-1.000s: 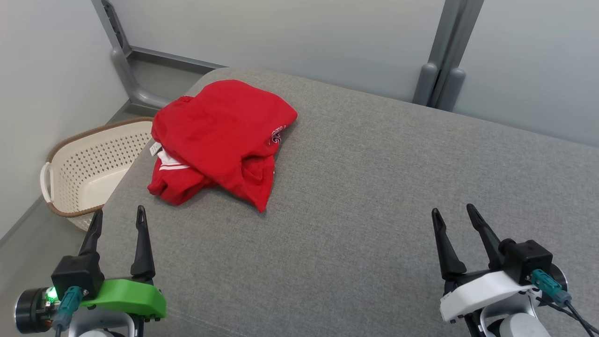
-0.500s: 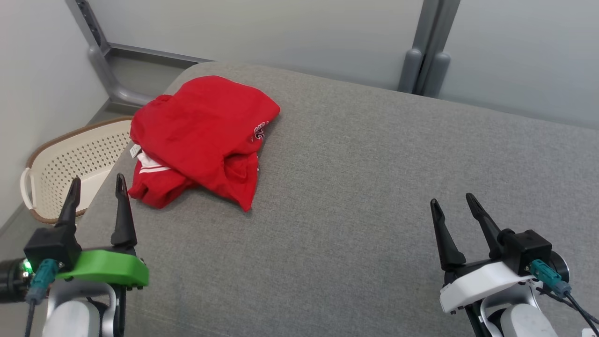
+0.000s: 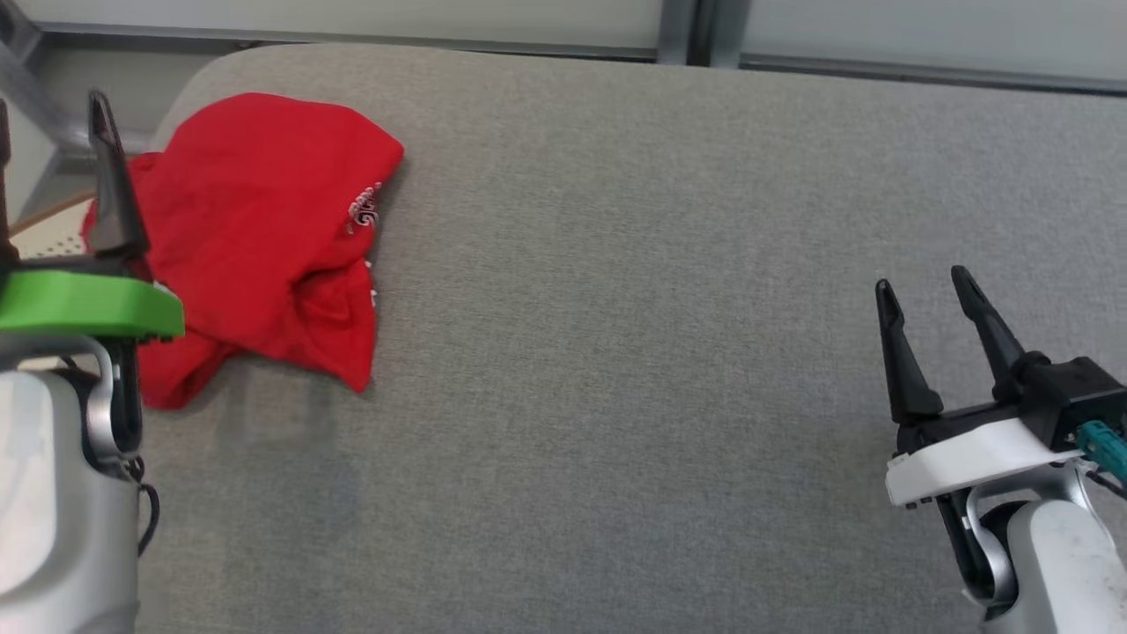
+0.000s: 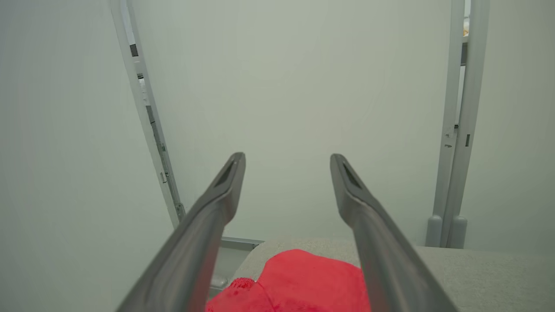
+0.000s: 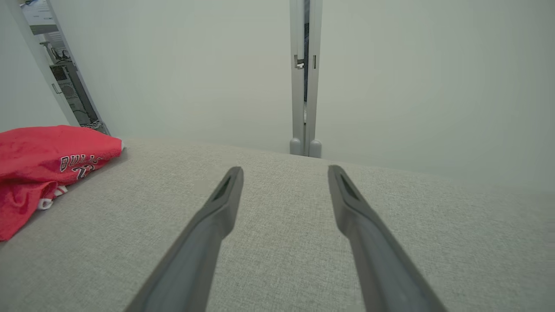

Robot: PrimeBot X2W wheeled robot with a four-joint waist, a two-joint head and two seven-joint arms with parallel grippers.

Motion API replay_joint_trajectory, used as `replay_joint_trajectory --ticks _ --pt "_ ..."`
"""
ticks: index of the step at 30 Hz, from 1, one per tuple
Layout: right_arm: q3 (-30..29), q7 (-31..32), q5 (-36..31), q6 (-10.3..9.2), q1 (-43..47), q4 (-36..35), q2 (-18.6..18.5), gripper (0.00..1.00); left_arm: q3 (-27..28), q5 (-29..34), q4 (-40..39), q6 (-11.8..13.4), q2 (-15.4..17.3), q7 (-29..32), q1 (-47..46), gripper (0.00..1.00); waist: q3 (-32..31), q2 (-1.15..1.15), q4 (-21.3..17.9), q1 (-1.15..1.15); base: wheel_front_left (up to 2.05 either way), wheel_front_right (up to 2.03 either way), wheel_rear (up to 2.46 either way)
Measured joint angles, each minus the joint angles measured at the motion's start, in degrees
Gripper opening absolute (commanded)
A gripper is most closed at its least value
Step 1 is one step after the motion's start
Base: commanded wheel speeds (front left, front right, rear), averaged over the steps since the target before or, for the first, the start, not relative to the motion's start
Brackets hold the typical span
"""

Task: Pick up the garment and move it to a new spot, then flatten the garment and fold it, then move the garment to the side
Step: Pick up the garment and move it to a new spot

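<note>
The garment (image 3: 255, 229) is a crumpled red jersey with white lettering, lying in a heap at the far left of the grey padded surface (image 3: 634, 370). My left gripper (image 3: 48, 101) is open and raised at the heap's left edge, and one dark finger (image 3: 110, 185) crosses the cloth in the head view. In the left wrist view the garment (image 4: 303, 281) lies low between and beyond the spread fingers of the left gripper (image 4: 287, 157). My right gripper (image 3: 920, 279) stands open and empty over bare surface at the right. In the right wrist view the garment (image 5: 43, 156) lies far left of the right gripper (image 5: 285, 169).
A corner of a cream perforated basket (image 3: 48, 231) peeks out beyond the surface's left edge, behind my left arm. Pale wall panels with a grey post (image 3: 682, 26) close off the back. Bare grey surface stretches from the garment to the right gripper.
The camera has swung and dipped, shifting the whole picture left and up. My left gripper has risen and moved forward to the garment's left edge. Both grippers stay open; the garment lies as before.
</note>
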Motion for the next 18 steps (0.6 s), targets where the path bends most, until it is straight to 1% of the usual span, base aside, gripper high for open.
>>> replay_joint_trajectory --ticks 4,8,14,18 --pt "-1.5 0.0 0.0 0.0 -1.3 -1.5 -0.9 1.0 -0.2 -0.8 2.7 -0.8 1.1 0.6 -5.5 1.0 3.3 0.0 -2.9 0.0 0.0 0.0 0.0" --pt "-2.8 0.2 0.0 0.0 -1.8 -2.8 -1.3 1.0 -1.0 -0.9 6.1 -2.2 1.8 1.4 -10.6 1.0 6.7 0.0 -5.3 0.0 0.0 0.0 0.0" --pt "-3.5 0.3 0.0 0.0 -3.0 -4.5 -2.1 1.0 -2.4 -1.4 14.0 -3.8 3.4 4.3 -16.3 1.0 11.5 0.0 -7.7 0.01 0.0 0.0 0.0" --pt "-3.7 0.4 -0.1 0.0 -3.6 -5.0 -2.0 1.0 -4.4 -2.0 19.8 -5.4 4.4 7.5 -18.8 1.0 14.0 0.0 -9.0 0.01 0.0 0.0 0.0"
